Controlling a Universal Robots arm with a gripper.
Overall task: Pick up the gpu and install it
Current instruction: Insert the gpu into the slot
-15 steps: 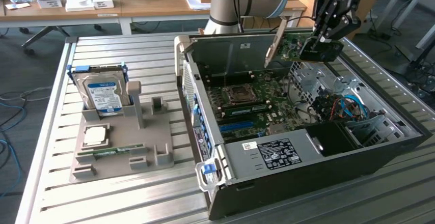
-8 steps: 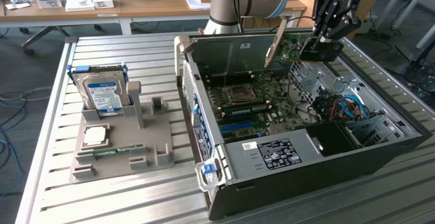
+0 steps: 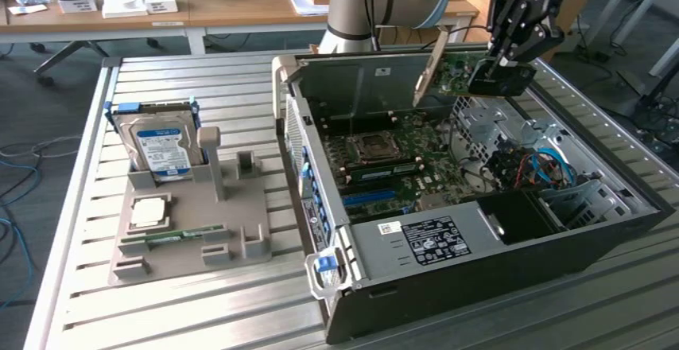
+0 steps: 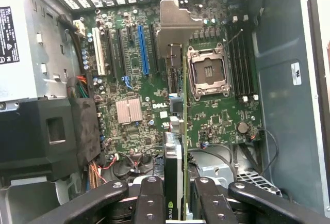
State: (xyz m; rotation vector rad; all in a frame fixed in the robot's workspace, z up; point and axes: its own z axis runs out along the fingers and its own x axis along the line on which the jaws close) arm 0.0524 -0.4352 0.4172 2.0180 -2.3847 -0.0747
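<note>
my pincer (image 4: 174,203) clamped on the gpu (image 4: 178,146), edge-down over the motherboard (image 4: 219,123), likely so its connector faces the slots.

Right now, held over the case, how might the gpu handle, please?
The gpu is probably stiff: its thin board looks straight in the jaws. Likely fragile, with bare circuitry. Its metal bracket may make one end heavier.

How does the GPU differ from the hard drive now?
The green GPU card with silver bracket hangs in the claw above the open black case; the silver hard drive with blue-white label stands in a grey holder outside it. The card is green circuit board; the drive, silver metal. Both stand roughly upright.
</note>
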